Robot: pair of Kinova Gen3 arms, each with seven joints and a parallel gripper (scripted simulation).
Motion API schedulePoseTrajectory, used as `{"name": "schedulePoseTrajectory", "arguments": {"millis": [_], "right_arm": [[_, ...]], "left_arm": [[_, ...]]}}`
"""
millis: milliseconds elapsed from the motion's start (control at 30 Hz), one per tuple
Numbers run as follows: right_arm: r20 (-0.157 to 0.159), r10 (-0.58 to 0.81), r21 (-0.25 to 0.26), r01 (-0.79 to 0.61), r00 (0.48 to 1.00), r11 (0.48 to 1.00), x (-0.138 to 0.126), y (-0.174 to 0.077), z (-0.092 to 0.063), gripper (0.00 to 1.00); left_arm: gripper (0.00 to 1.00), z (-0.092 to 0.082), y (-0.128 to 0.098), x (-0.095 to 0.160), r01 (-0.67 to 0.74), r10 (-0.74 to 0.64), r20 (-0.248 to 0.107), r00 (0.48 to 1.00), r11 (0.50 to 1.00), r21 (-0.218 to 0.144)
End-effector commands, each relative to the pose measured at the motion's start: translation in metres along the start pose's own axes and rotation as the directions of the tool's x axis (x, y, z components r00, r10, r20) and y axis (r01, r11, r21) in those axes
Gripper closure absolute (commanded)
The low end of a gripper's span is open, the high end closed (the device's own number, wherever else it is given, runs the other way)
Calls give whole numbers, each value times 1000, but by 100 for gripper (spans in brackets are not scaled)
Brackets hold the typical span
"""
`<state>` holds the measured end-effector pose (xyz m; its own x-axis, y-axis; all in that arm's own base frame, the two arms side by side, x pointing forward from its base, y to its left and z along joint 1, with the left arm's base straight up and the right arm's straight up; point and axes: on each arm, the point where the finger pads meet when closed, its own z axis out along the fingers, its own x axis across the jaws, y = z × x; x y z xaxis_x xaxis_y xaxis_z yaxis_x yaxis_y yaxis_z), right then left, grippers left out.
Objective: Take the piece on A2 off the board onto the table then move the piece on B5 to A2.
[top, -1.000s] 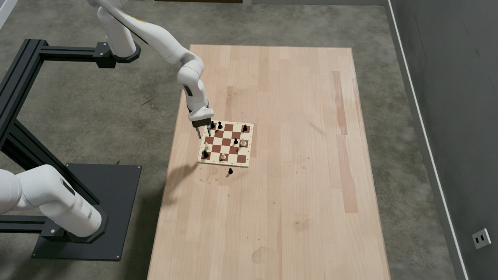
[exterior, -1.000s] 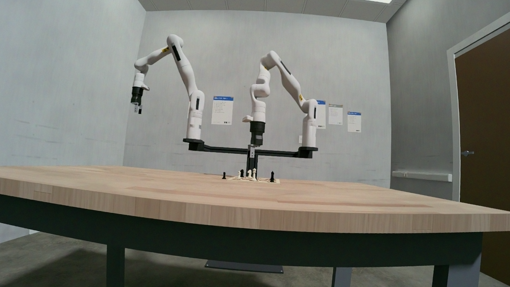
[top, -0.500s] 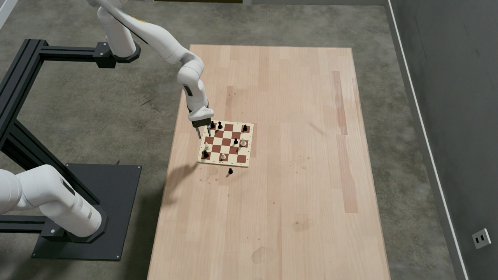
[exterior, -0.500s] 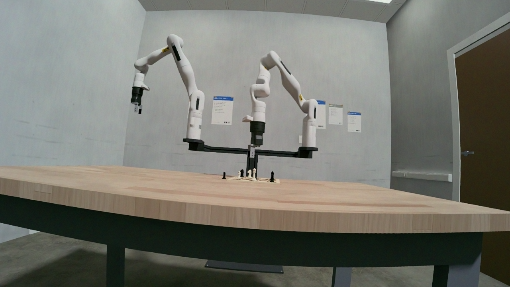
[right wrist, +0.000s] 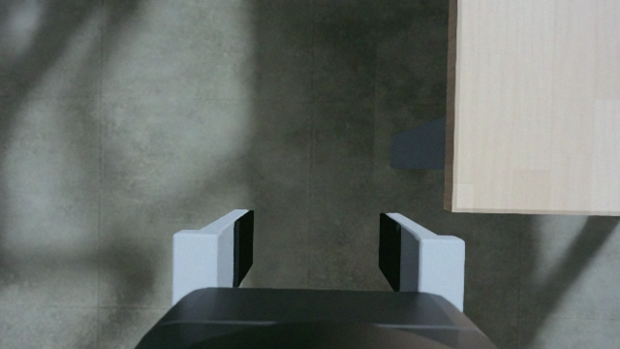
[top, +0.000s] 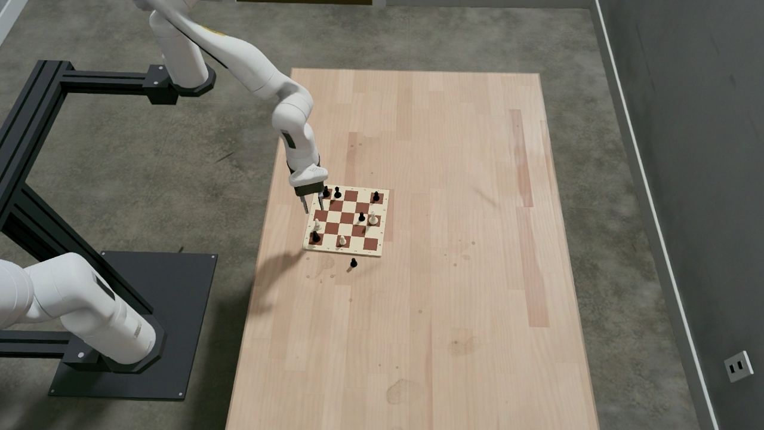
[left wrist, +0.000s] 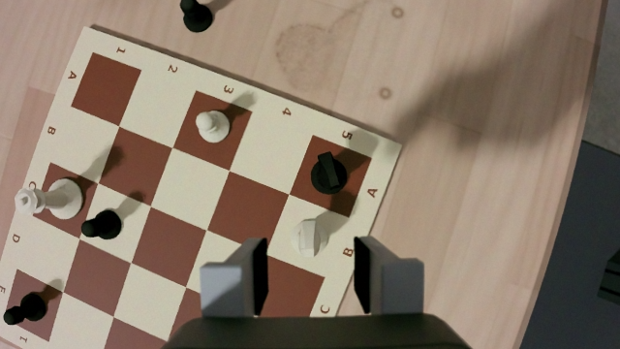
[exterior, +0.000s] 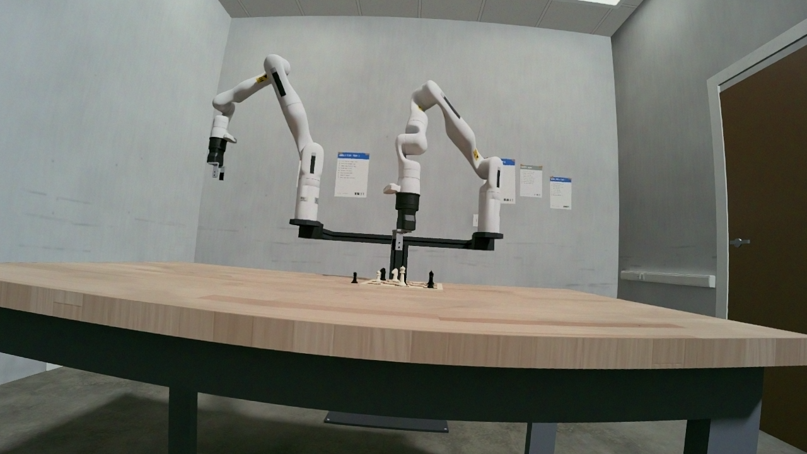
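Left wrist view first, sweeping left to right: out wide, a black piece (left wrist: 24, 310) (top: 376, 196) holds E1, and the tall white piece (left wrist: 65, 199) (top: 372, 218) stands on C1, with a black pawn (left wrist: 103, 224) (top: 361, 216) just beside it on C2. Now A2 shows bare cream, and past that edge a black pawn (left wrist: 197, 16) (top: 353, 262) (exterior: 354, 277) is upright on the tabletop (top: 427, 299), off the board (left wrist: 262, 92) (top: 347, 252). A white pawn (left wrist: 213, 126) (top: 342, 240) occupies A3, the neighbour on A2's 3 side. Over to the right, here's the one to move: the white knight (left wrist: 310, 237) (top: 316, 225) is on B5, not on A2, a black piece with a slanted top (left wrist: 328, 174) (top: 316, 236) crowding it from A5. The left gripper (left wrist: 310, 265) (top: 314, 209) (exterior: 398, 241) is parted and grasping nothing, above the board's 5 edge, its fingers apart from the knight. Right of that edge, a strip of wood runs to the table's side, giving open room. Top view adds two black pieces on E5 (top: 326, 191) and E4 (top: 337, 192), close by that gripper. The right gripper (right wrist: 316, 238) (exterior: 217, 172) is wide open, nothing grasped, over the floor (right wrist: 310, 121), table corner to its right in its own camera.
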<state>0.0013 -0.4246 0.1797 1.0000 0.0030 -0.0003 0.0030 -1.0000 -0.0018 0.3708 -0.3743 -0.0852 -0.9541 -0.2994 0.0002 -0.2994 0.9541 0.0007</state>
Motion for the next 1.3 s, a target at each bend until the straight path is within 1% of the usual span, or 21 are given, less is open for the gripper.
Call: {"name": "schedulePoseTrajectory", "arguments": {"millis": [0, 233, 500, 567, 1067, 1267], "right_arm": [[0, 0, -2, 0, 1000, 1000, 0, 0, -1, 0], [0, 0, -2, 0, 1000, 1000, 0, 0, -1, 0], [0, 0, -2, 0, 1000, 1000, 0, 0, -1, 0], [0, 0, -2, 0, 1000, 1000, 0, 0, -1, 0], [0, 0, -2, 0, 1000, 1000, 0, 0, -1, 0], [0, 0, -2, 0, 1000, 1000, 0, 0, -1, 0]], "left_arm": [[27, -1, -1, 0, 0, 0, 1, 1000, 1000, 2], [27, 6, -1, 0, 0, 0, 1, 1000, 1000, 2], [27, 17, -1, -1, 0, 0, 1, 1000, 1000, 2], [27, 17, -1, -1, 0, 0, 1, 1000, 1000, 2], [27, 40, 0, -1, 0, 0, 1, 1000, 1000, 2], [27, 44, 0, -1, 0, 0, 1, 1000, 1000, 2]]}}
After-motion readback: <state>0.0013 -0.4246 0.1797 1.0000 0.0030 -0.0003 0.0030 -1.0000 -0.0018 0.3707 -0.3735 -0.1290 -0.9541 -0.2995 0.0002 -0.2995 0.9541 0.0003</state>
